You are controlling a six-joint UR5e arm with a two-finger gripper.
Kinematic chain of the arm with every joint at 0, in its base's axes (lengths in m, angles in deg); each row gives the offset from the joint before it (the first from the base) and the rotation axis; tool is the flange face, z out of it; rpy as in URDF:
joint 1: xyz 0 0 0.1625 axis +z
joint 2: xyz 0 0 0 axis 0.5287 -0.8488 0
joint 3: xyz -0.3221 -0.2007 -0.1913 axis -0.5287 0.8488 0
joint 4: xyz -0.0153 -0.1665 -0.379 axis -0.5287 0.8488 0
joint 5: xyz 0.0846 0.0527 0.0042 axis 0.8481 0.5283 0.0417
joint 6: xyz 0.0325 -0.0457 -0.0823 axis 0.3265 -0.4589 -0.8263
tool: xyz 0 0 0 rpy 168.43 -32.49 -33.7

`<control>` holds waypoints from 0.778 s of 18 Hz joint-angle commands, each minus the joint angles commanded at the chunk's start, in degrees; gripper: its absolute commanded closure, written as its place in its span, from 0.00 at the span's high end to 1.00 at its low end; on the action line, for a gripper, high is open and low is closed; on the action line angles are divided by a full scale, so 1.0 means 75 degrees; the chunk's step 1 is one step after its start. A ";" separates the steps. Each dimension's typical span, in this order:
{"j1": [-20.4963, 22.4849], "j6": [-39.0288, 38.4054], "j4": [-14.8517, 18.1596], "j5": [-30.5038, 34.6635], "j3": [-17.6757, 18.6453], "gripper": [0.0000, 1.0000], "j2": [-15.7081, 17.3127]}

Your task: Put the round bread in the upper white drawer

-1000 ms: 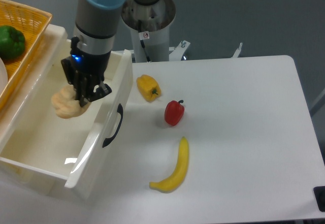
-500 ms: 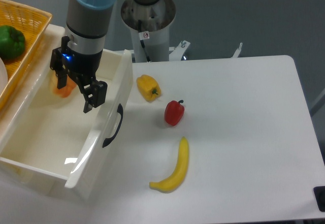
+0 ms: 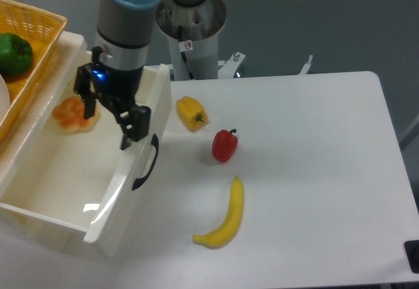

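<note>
From the fixed camera, the round bread (image 3: 74, 114) lay on the floor of the upper white drawer (image 3: 72, 183), near its back left corner. The gripper (image 3: 109, 120) hung above the drawer with its jaws spread, holding nothing; the bread sat just to its left, partly behind one finger (image 3: 88, 100), so a straight lift looked clear.

Bright, even overhead light and a fairly sharp picture. Below the claw (image 3: 108, 120), glare glints on the glossy drawer (image 3: 108, 204) front. Right of the claw, soft short shadows sit under the fruit on the table (image 3: 314, 171).
</note>
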 joint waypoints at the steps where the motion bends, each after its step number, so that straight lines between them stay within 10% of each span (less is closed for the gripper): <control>1: 0.0117 0.0128 -0.0035 0.0059 -0.0012 1.00 -0.0012; 14: 0.1712 0.3055 0.0069 0.1324 0.0069 1.00 -0.0913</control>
